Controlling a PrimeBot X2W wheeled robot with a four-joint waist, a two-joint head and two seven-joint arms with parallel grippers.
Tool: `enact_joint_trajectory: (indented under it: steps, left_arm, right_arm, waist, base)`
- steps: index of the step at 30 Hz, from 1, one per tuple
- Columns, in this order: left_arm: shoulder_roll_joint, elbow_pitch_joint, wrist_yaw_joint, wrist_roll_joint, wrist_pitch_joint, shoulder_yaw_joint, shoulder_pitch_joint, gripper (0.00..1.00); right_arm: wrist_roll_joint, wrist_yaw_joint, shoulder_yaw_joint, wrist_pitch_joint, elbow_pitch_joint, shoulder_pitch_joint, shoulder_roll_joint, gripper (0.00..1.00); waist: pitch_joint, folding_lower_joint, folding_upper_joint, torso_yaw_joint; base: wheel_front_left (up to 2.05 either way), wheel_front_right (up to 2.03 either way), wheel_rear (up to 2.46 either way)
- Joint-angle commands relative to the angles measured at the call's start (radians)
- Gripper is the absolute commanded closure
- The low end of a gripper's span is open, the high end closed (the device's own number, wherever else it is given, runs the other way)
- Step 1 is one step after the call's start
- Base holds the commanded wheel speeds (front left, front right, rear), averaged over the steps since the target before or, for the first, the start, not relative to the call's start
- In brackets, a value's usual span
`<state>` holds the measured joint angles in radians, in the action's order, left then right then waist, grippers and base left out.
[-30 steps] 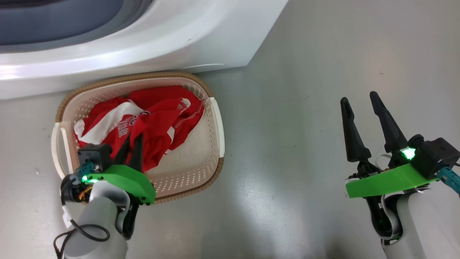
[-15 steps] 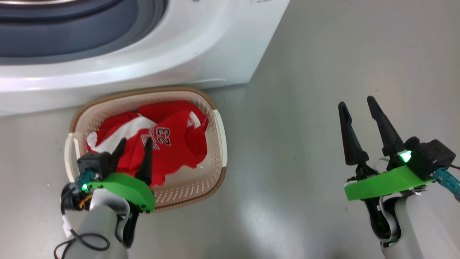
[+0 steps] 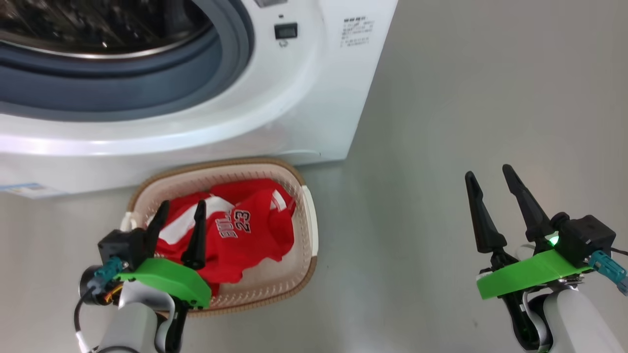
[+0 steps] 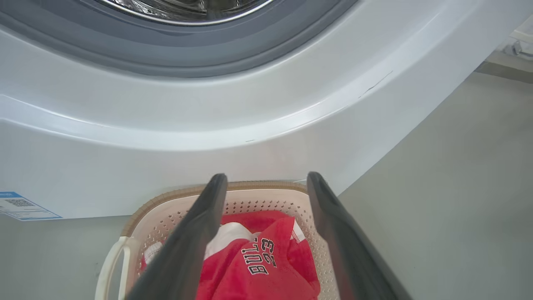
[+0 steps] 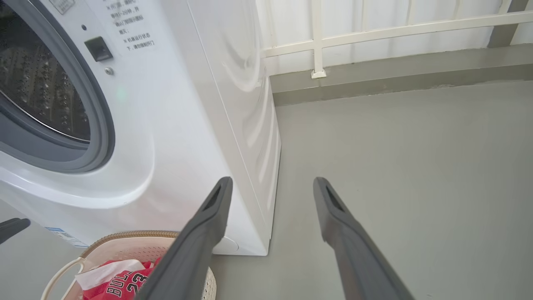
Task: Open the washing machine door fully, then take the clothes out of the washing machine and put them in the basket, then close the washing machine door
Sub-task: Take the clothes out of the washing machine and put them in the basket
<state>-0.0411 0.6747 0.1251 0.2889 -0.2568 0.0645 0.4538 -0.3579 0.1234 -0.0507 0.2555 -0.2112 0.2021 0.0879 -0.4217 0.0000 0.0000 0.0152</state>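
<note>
The red clothes (image 3: pixel 250 230), with the 23 jersey on top, lie in the cream basket (image 3: pixel 310 220) on the floor in front of the washing machine (image 3: pixel 294 108). My left gripper (image 3: pixel 182 206) hangs open just above the basket's near left part, with nothing between its fingers. The left wrist view looks past the left gripper (image 4: pixel 266 177) onto the clothes (image 4: pixel 258 266) and the basket (image 4: pixel 175 196). My right gripper (image 3: pixel 488 172) stands open and empty over bare floor to the right. The machine's grey-ringed opening (image 3: pixel 147 93) is uncovered. The door is out of view.
Grey floor (image 3: pixel 441 122) stretches to the right of the machine. In the right wrist view a white railing (image 5: pixel 374 33) and a low kerb stand behind the machine's side. A blue label (image 4: pixel 25 206) sits low on the machine's front.
The head camera has tilted up, so the whole picture has slid down. My left gripper's fingers have spread apart off the red cloth, and the jersey has settled in the basket.
</note>
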Motion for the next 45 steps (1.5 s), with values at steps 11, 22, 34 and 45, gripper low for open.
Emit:
enact_joint_trajectory:
  steps: [11, 22, 34, 45]
  left_arm:
    - [-0.034, -0.2, 0.006, -0.04, -0.005, -0.076, -0.129, 0.0]
    - [-0.032, -0.343, 0.006, -0.079, -0.005, -0.11, -0.27, 0.0]
    - [-0.024, -0.454, 0.006, -0.098, -0.005, -0.161, -0.435, 0.0]
    - [-0.016, -0.48, 0.006, -0.093, -0.005, -0.169, -0.474, 0.0]
  right_arm:
    - [-0.018, 0.007, -0.016, 0.006, 0.001, -0.084, 0.027, 0.0]
    - [-0.031, 0.007, -0.007, 0.006, -0.006, -0.184, 0.039, 0.0]
    - [-0.037, 0.007, 0.012, 0.006, -0.001, -0.275, 0.047, 0.0]
    - [-0.037, 0.007, 0.021, 0.006, 0.005, -0.285, 0.044, 0.0]
  waist:
    - [0.168, 0.0, 0.0, -0.03]
    - [0.283, 0.0, 0.0, -0.04]
    - [0.355, 0.0, 0.0, -0.043]
    - [0.361, 0.0, 0.0, -0.048]
  base:
    - [0.0, 0.0, 0.0]
    - [0.0, 0.0, 0.0]
    - [0.0, 0.0, 0.0]
    - [0.0, 0.0, 0.0]
